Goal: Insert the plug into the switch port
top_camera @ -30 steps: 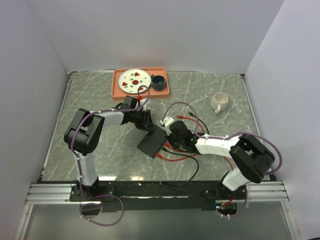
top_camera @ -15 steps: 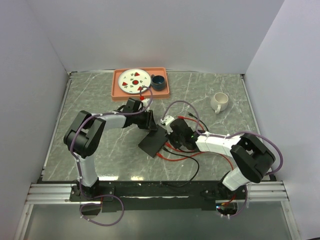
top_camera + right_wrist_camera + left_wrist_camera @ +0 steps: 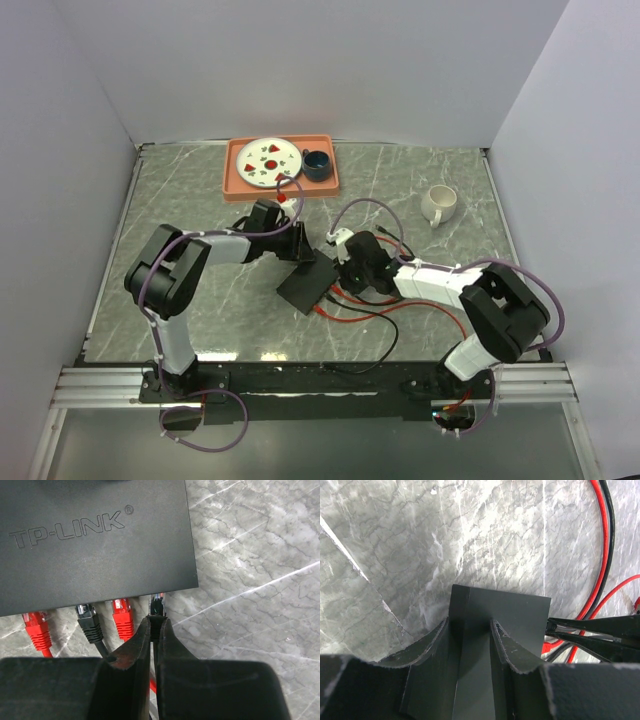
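Observation:
The switch (image 3: 303,285) is a flat black box lying mid-table; in the right wrist view it (image 3: 95,540) carries a TP-LINK mark. My left gripper (image 3: 300,248) is shut on its far edge, the fingers straddling the slab (image 3: 520,615) in the left wrist view (image 3: 468,625). My right gripper (image 3: 338,268) is shut on a black plug with a clear tip (image 3: 158,605), jaws pinched on its boot (image 3: 156,622). The tip meets the switch's port face at its right end; how deep it sits cannot be told. Two red plugs (image 3: 121,617) and a black one (image 3: 89,620) sit in ports beside it.
Red and black cables (image 3: 360,312) loop on the table near the switch's front and under my right arm; they also show in the left wrist view (image 3: 602,555). An orange tray (image 3: 240,182) with a white plate (image 3: 270,160) and dark cup (image 3: 317,164) stands at the back. A white mug (image 3: 438,203) is back right.
My right gripper has moved a little, bringing the plug to the switch's edge. My left gripper has shifted slightly right along the switch's far edge.

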{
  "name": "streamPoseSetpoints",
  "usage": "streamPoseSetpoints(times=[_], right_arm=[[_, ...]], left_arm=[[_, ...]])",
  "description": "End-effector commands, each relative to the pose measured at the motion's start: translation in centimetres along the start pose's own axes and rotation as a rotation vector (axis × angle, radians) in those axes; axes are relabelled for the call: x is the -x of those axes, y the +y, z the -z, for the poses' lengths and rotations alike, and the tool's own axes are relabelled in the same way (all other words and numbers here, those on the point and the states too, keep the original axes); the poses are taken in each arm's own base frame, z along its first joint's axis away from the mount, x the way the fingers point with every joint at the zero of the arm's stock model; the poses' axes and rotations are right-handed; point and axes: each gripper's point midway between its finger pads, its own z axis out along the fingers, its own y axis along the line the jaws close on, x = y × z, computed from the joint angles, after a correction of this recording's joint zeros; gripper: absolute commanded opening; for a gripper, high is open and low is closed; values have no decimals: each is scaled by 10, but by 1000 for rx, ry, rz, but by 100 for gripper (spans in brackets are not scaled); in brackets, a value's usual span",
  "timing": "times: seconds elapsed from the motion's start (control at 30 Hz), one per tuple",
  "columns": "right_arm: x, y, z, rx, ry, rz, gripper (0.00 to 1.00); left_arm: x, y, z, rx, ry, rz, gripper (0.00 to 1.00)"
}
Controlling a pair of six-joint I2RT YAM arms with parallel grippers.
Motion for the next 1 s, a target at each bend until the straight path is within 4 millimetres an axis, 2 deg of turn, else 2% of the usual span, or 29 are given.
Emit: streamPoseSetpoints(times=[0.0, 0.13, 0.33, 0.57, 0.7, 0.83, 0.97], right_arm=[[177, 26, 30, 132, -572, 10, 0], [191, 22, 36, 115, -603, 17, 0], [214, 21, 48, 108, -655, 35, 0], [228, 16, 44, 109, -693, 9, 0], [230, 8, 38, 77, -716, -34, 0], [238, -2, 43, 35, -768, -75, 0], [257, -12, 47, 21, -798, -100, 0]], left_arm=[[-137, -32, -2, -79, 415, 101, 1], [-147, -30, -1, -71, 439, 117, 1], [-147, -29, -3, -70, 427, 94, 1], [-151, -31, -4, -80, 438, 97, 1], [-156, -34, -3, -93, 445, 104, 1], [-164, -35, -1, -94, 456, 113, 1], [-171, -35, 0, -95, 460, 121, 1]])
